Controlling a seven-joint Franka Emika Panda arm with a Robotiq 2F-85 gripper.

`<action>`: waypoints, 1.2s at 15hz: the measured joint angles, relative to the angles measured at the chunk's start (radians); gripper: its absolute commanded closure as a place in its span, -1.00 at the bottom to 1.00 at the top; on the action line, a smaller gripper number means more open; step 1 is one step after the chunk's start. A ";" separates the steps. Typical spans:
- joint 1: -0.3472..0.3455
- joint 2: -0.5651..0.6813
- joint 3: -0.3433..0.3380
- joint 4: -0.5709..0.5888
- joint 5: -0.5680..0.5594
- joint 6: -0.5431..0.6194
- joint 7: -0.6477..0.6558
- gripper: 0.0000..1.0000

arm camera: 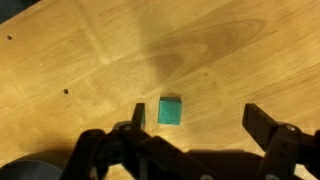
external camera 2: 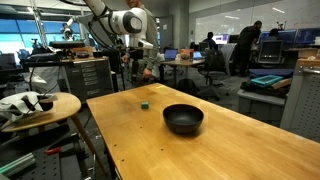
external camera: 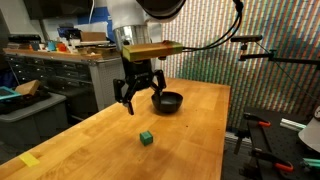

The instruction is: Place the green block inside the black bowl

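Gripper: jaws spread wide, holding nothing, hanging above the wooden table.
Green block: lies on the tabletop, nearer than the gripper, untouched.
Black bowl: farther back, just right of the gripper, well apart from the block.

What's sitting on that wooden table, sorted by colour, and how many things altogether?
Green: 1, the green block
Black: 1, the black bowl
Yellow: 1, a flat tape piece
Total: 3

Open tabletop round green block, black bowl apart
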 measured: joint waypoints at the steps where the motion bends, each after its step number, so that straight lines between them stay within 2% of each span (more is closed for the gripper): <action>1: 0.000 0.018 -0.006 0.012 0.000 0.001 0.000 -1.00; 9: 0.000 0.170 -0.057 0.102 0.012 0.030 0.000 -1.00; 18: -0.004 0.268 -0.070 0.133 0.079 0.061 -0.002 -1.00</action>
